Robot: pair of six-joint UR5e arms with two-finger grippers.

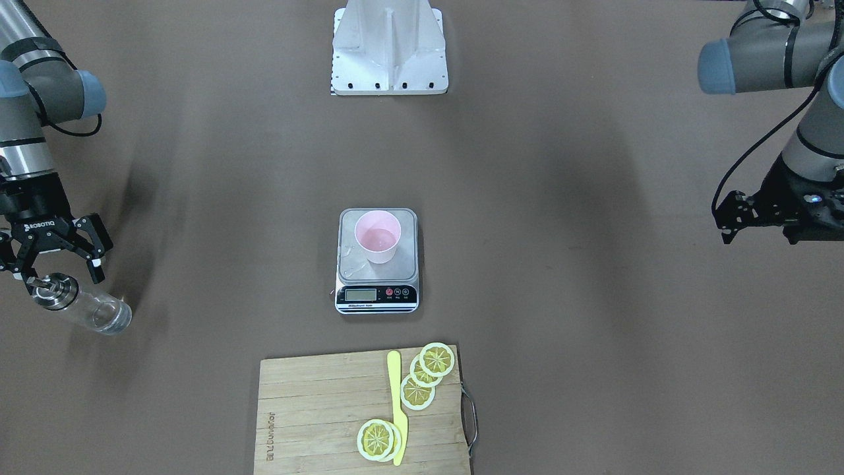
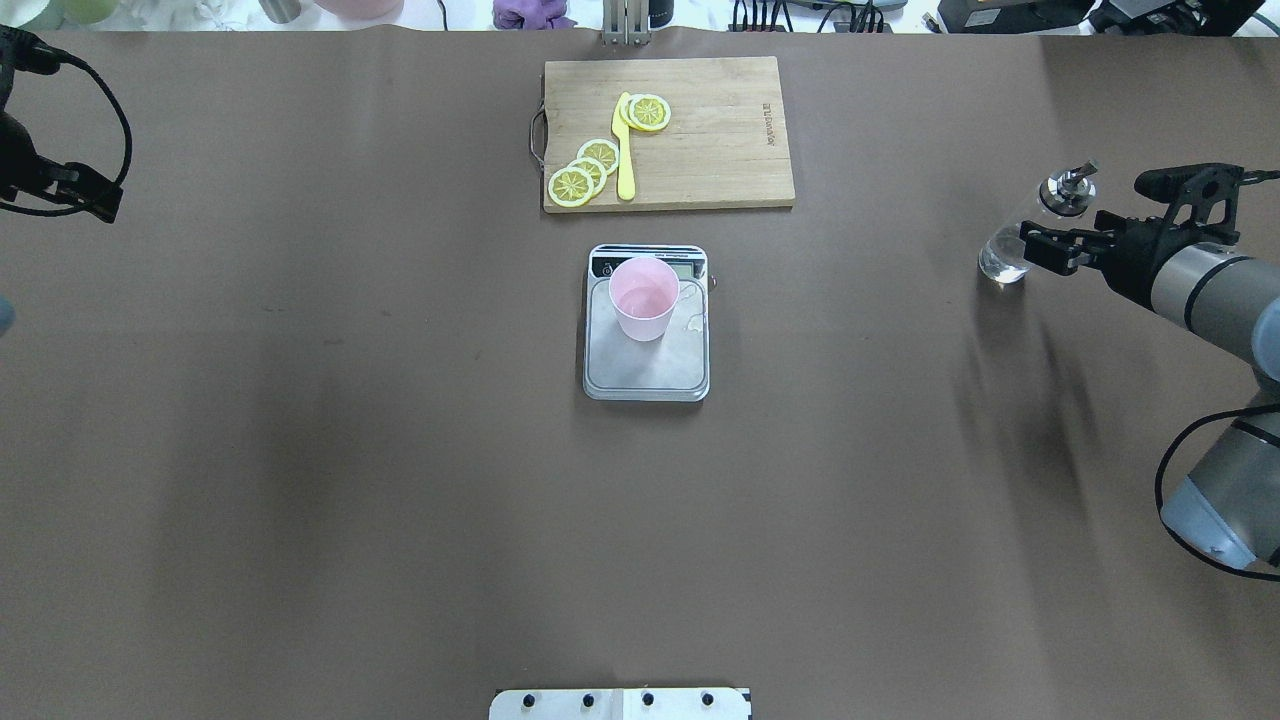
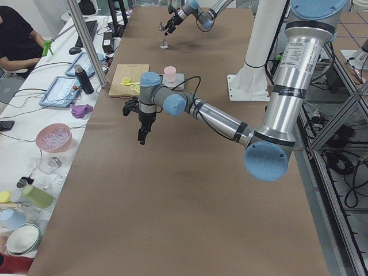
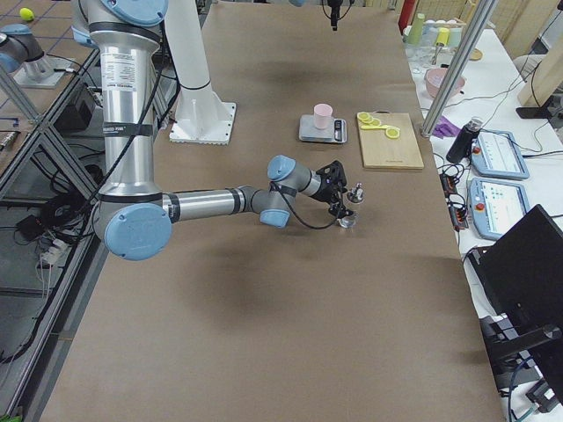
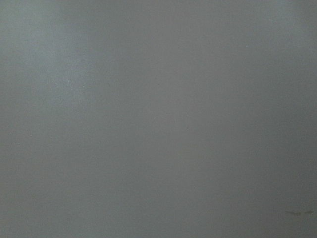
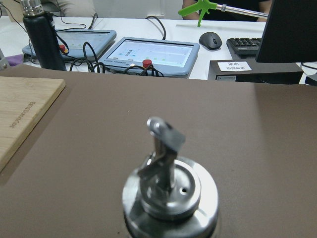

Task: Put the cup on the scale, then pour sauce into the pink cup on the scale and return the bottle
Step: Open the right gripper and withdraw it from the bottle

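Two steps seem done: the pale pink plastic cup (image 1: 377,236) sits on the silvery rectangular scale (image 1: 405,264). The clear glass, metal-capped bottle (image 1: 99,313) stands on the brown surface (image 1: 198,198), just at the spread, empty right pincer (image 1: 64,276). Next, that pincer need only lift clear without toppling it.

scale (image 1: 349,262): steel-topped, we find it mid-table
cup (image 1: 377,236): pale pink, upright on its platform, near the display
bottle (image 1: 82,305): clear glass, metal spout, upright, well apart

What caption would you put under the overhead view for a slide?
Pink cup on the scale at centre; the open right claw beside the glass bottle standing far right.
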